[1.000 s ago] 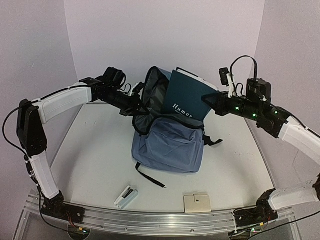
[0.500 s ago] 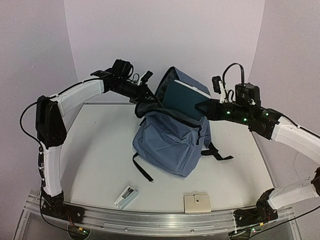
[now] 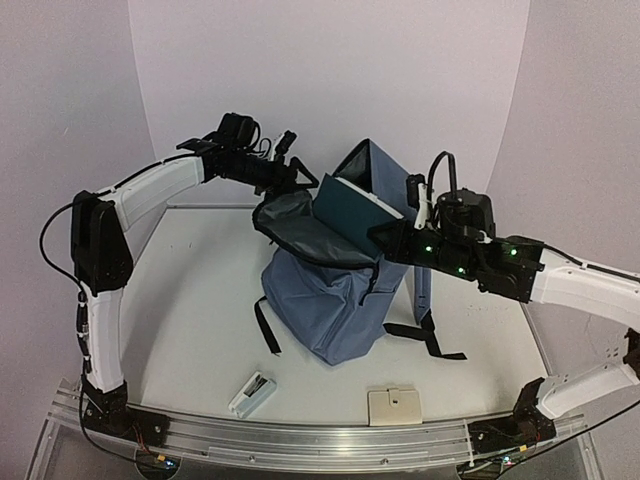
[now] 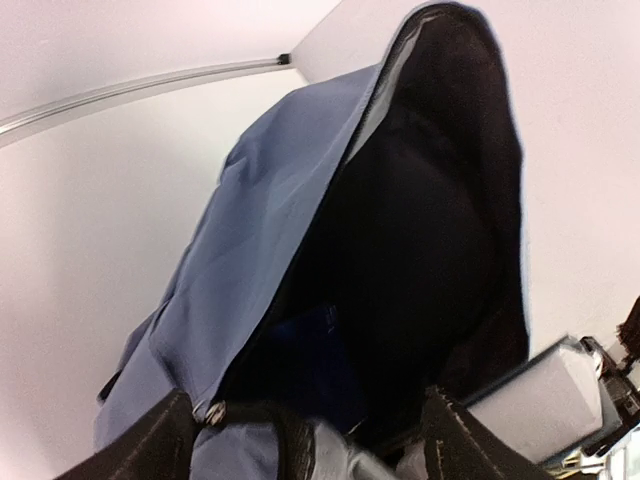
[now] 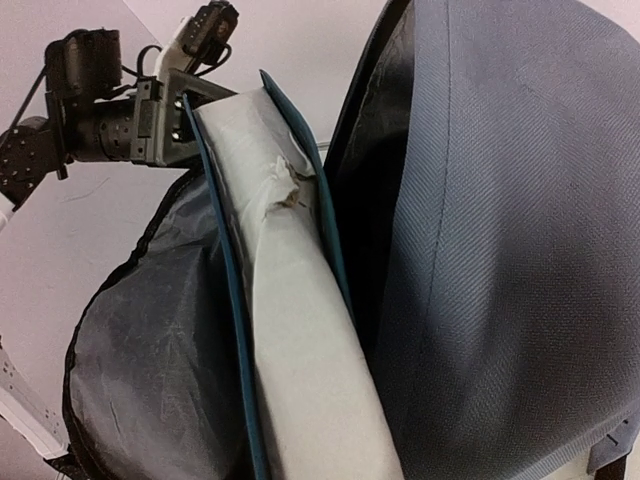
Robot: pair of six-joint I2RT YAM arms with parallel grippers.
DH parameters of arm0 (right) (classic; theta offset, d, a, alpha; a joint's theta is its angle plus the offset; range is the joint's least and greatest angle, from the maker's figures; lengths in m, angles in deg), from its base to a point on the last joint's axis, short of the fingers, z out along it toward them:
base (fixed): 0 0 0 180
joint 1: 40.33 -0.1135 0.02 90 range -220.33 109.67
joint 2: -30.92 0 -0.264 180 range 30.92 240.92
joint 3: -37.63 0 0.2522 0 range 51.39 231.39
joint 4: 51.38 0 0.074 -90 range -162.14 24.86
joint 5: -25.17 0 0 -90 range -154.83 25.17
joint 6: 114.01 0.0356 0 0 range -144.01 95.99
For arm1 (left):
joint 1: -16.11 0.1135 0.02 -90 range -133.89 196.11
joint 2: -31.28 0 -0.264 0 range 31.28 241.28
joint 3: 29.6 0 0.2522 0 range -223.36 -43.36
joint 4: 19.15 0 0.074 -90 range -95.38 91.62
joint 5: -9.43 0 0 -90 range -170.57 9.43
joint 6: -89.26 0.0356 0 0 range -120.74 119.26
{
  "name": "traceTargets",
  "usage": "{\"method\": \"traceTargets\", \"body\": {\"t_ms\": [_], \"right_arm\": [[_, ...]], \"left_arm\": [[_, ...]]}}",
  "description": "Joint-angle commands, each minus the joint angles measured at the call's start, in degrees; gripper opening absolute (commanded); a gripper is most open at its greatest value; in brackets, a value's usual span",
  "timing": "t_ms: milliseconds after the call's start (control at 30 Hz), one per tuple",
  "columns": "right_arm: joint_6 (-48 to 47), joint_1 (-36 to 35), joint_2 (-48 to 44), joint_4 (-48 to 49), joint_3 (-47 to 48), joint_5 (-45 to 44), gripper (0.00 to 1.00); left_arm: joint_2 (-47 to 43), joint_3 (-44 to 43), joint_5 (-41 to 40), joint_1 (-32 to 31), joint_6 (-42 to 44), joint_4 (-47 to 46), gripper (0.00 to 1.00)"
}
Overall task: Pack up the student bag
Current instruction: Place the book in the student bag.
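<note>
The student bag (image 3: 335, 300), slate-blue with black lining, stands tilted mid-table with its mouth wide open. A teal book (image 3: 350, 208) sits partly inside the mouth, its white page edge (image 5: 300, 340) filling the right wrist view beside the bag's back panel (image 5: 500, 250). My right gripper (image 3: 385, 235) is shut on the book's lower right corner; its fingers are hidden in its own wrist view. My left gripper (image 3: 303, 183) is at the bag's far left rim. Its fingers (image 4: 150, 445) stand wide apart and open, with the zip edge of the bag (image 4: 260, 230) lying loose between them.
A small white-and-black item (image 3: 252, 393) and a beige square item (image 3: 394, 406) lie near the front edge. Black straps (image 3: 425, 335) trail from the bag on the right. Lilac walls close in the back and both sides.
</note>
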Motion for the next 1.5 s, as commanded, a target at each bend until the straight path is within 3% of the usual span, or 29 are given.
{"method": "traceTargets", "body": {"t_ms": [0,267,467,733,800,833,900,967,1000,1167,1300,1467], "right_arm": [[3.2,-1.8,1.2,7.5,1.5,-1.0,0.00],[2.3,-2.5,2.9,7.5,2.9,-2.6,0.00],[2.2,-2.9,5.0,7.5,4.5,-2.2,0.00],[2.8,-5.1,9.7,4.7,8.3,-2.7,0.00],[3.1,-5.6,11.2,2.5,9.5,-3.8,0.00],[3.3,-5.7,12.0,1.0,10.0,-4.9,0.00],[4.1,-5.8,13.5,-2.2,10.4,-7.3,0.00],[4.9,-5.9,14.3,-4.4,10.1,-10.6,0.09],[5.1,-5.9,14.5,-5.1,9.8,-11.9,0.19],[2.5,-6.0,11.2,-5.6,11.1,-12.4,0.41],[-0.9,-6.1,6.1,-5.4,12.5,-8.6,0.66],[-3.5,-6.2,-0.7,-5.0,9.4,-6.0,0.71]], "left_arm": [[-13.6,7.4,-8.7,0.4,-3.6,-1.0,0.97],[-30.2,28.6,-26.1,0.3,-11.3,3.7,1.00],[-37.4,42.3,-10.5,-0.5,-21.6,-9.0,1.00],[-36.5,44.7,-2.1,-2.9,-27.2,-22.2,1.00],[-35.4,44.2,-0.2,-3.2,-27.7,-23.8,0.84],[-35.1,44.1,0.6,-3.3,-27.8,-25.0,0.67],[-35.5,44.0,1.7,-3.3,-27.9,-27.1,0.24],[-37.1,43.6,1.1,-3.3,-27.0,-27.9,0.02],[-37.9,43.4,0.5,-3.3,-26.5,-28.0,0.00],[-40.2,42.8,-2.9,-3.3,-24.2,-24.5,0.00],[-39.5,43.4,-3.3,-3.3,-24.2,-23.8,0.00],[-38.6,44.2,-3.6,-3.3,-24.8,-25.0,0.00]]}}
